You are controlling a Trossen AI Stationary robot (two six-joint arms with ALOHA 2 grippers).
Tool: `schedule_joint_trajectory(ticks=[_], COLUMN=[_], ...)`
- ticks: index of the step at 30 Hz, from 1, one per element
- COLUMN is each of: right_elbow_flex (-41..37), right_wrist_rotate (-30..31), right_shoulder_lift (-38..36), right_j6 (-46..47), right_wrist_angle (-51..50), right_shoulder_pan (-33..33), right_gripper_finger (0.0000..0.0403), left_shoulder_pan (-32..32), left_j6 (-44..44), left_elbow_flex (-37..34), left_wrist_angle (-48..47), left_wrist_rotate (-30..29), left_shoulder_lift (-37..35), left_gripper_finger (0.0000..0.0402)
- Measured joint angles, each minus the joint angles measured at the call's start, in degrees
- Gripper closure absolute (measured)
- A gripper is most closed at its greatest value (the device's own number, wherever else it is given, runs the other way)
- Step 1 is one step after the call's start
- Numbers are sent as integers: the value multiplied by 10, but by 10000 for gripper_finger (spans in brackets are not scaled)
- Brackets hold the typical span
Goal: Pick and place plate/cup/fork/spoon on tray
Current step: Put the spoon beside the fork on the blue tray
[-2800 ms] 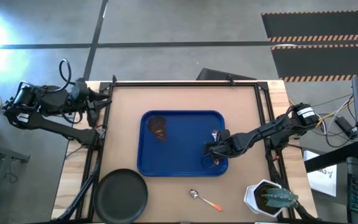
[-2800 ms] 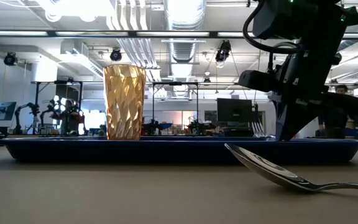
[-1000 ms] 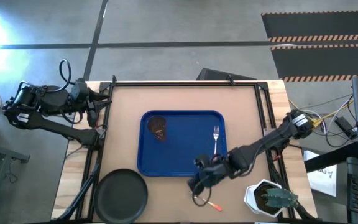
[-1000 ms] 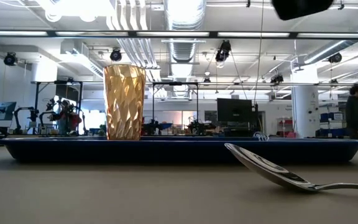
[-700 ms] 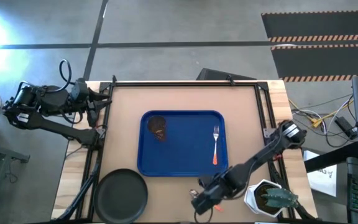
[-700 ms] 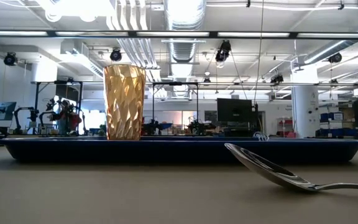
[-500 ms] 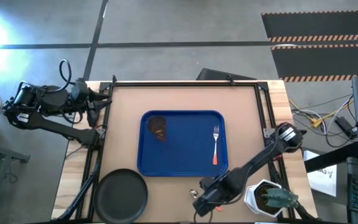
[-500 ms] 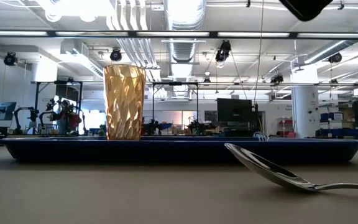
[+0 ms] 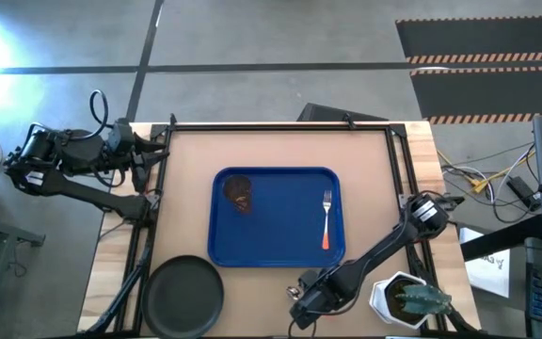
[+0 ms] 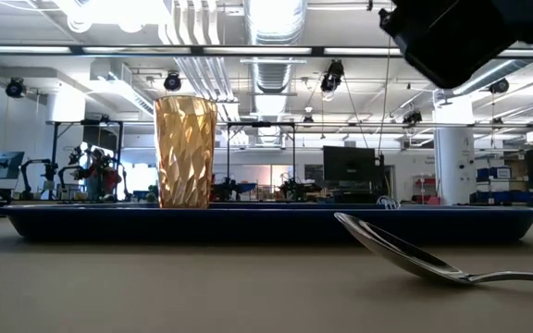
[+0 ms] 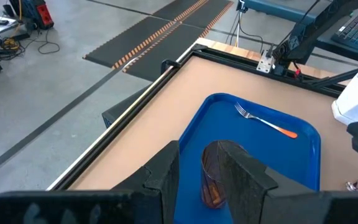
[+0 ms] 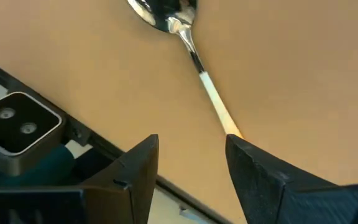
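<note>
Right tool [image 9: 301,314] left the fork [image 9: 326,215]; now over spoon [image 12: 185,38].

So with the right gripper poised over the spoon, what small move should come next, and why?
Probably a straight descent. In the right wrist view the right gripper is open with the spoon handle running ahead of the gap to its right finger's tip, and the spoon lies on the table off the tray. Lowering comes before closing.

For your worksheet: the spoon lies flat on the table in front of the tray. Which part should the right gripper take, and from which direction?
Grip the spoon on its thin straight handle, probably near the middle, coming straight down from above with the jaws astride it. It lies flat on the bare table, and the rounded bowl gives a poor hold. The right gripper hangs open above it.
</note>
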Motion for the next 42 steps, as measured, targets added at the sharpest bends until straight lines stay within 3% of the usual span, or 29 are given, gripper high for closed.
schedule_joint_trajectory(ticks=[14, 27, 42], right_elbow_flex=[0, 8, 45], right_wrist_rotate=[-1, 19, 0], right_shoulder_lift=[29, 12, 4], right_j6=[-102, -112, -160], right_wrist_angle=[8, 5, -1], right_shoulder_pan=[0, -10, -33], right_gripper_finger=[236, 236, 236], left_shoulder_pan=[0, 0, 0], left_j6=[0, -1, -2], left_elbow_flex=[0, 0, 0], left_wrist_angle=[0, 1, 1], left_wrist_rotate=[14, 14, 14], left_shoulder_lift=[7, 9, 15], left_gripper_finger=[309, 309, 309])
